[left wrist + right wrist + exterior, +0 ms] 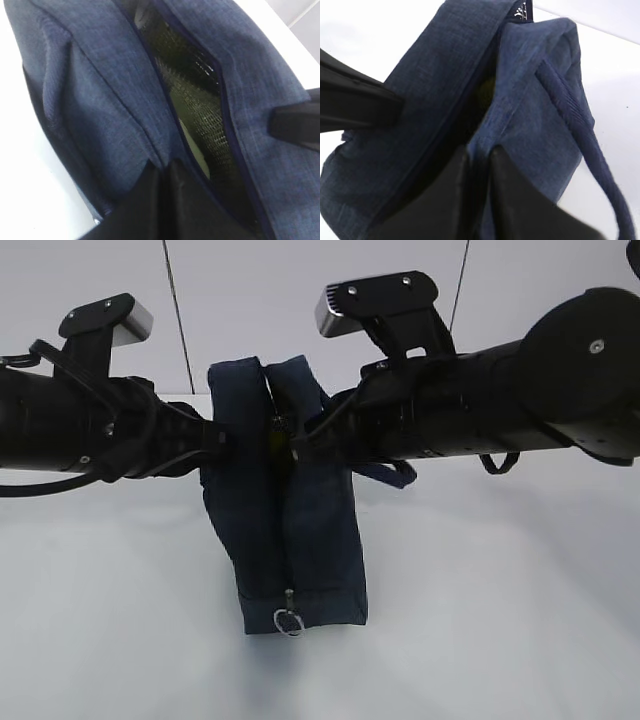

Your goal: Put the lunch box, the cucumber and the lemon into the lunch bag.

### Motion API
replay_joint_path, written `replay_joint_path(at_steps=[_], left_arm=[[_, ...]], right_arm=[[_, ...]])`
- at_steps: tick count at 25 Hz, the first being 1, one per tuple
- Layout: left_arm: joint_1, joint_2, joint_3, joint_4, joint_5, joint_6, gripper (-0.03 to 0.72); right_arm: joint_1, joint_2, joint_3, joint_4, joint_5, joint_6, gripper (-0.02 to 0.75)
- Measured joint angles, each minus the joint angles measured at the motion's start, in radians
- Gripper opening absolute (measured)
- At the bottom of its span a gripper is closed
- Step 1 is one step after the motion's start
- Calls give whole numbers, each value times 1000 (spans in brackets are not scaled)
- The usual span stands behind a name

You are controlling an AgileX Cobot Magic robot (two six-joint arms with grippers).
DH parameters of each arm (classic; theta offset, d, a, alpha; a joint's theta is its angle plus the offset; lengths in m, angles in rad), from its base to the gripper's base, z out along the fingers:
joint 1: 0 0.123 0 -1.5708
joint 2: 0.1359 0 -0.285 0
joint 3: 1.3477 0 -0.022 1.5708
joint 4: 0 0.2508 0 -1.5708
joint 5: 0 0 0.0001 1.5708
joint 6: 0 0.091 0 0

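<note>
I have the lunch bag (290, 530) standing at the table's centre, held from both sides so its mouth stays parted. My left gripper (162, 172), coming in from nine o'clock, is pressed together on the near flap's edge. My right gripper (479, 160), from three o'clock, has its jaws narrowly apart around the opposite edge; I can't tell if it's gripping. Something yellow-green, perhaps the lemon (487, 90), shows inside; the cucumber and lunch box aren't visible.
</note>
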Motion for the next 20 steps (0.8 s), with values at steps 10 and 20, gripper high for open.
replay_joint_path(at_steps=[10, 20], left_arm=[[0, 0, 0, 2, -9, 0, -3], [-1, 0, -2, 2, -9, 2, -3]], right_arm=[[0, -65, -8, 1, 101, -2, 342], [1, -203, -10, -20, 521, -4, 349]])
